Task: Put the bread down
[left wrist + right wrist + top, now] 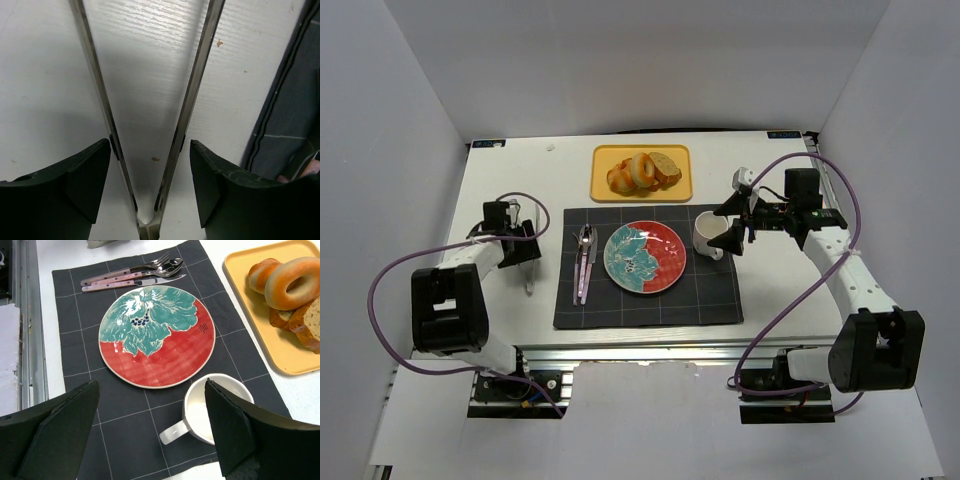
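The bread lies on a yellow tray (605, 185) at the back centre: a ring-shaped bagel (642, 170) leaning against other pieces, and a tan slice (667, 168) to its right. The right wrist view shows the bagel (295, 282) and the slice (310, 322) at the top right. My right gripper (735, 222) is open and empty, above a white mug (210, 412). My left gripper (150, 185) is open, low over the table, with one finger on each side of metal tongs (187, 100) that lie there. It does not squeeze them.
A red and teal plate (644, 257) sits in the middle of a dark placemat (650, 305). Cutlery (585, 262) lies left of the plate, and the mug (708, 235) stands to its right. The tongs (528, 278) lie on the white table left of the mat. White walls enclose the table.
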Action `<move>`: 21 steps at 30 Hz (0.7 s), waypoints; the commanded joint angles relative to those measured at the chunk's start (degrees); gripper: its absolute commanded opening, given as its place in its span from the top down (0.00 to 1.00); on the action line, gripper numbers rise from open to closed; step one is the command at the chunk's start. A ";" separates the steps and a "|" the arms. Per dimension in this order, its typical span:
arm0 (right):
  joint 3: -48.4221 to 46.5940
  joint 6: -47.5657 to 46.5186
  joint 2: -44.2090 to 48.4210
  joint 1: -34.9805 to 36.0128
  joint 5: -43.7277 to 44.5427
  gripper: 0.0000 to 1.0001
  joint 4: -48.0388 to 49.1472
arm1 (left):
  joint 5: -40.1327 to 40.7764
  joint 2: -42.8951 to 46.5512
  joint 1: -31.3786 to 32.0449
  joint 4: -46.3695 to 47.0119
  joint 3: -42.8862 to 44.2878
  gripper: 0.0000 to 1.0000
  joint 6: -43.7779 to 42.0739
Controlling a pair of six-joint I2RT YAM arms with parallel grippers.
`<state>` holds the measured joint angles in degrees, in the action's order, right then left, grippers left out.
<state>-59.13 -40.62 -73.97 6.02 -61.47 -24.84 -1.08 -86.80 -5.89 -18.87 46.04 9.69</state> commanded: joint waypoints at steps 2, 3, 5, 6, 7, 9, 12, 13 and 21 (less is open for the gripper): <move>-0.72 1.24 -0.99 -0.22 -0.49 0.11 2.25 | -2.52 -1.70 0.00 1.47 1.51 0.25 -3.80; -0.72 1.59 -1.08 -0.22 -0.40 0.11 2.51 | -2.35 -2.05 -0.09 1.65 1.25 0.25 -3.89; -0.89 2.04 -1.52 -0.22 -0.40 0.11 2.87 | -2.08 -2.40 -0.09 2.70 0.11 0.25 -3.89; -0.90 2.21 -1.70 -0.22 -0.40 0.11 2.95 | -1.56 -2.75 0.00 3.57 -0.25 0.26 -3.72; -1.07 2.30 -1.87 -0.22 -0.40 0.11 2.96 | -1.21 -2.84 0.00 3.93 -0.51 0.27 -3.46; -1.60 2.30 -2.31 -0.13 -0.23 0.11 2.78 | 0.02 -3.11 0.00 4.28 -1.39 0.34 -3.10; -2.04 2.30 -2.58 -0.22 0.12 0.11 2.34 | 0.29 -2.41 0.00 5.42 -2.53 0.54 -2.49; -2.12 2.30 -2.66 -0.22 0.30 0.11 2.34 | 0.20 -1.53 0.00 5.51 -2.80 0.61 -2.23; -1.86 1.95 -1.35 -0.31 1.62 0.11 2.25 | -4.53 11.56 1.75 2.36 3.16 0.75 5.67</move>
<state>-59.16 -38.94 -76.55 6.00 -60.07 -23.51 -2.22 -82.78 -5.50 -16.38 44.47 10.85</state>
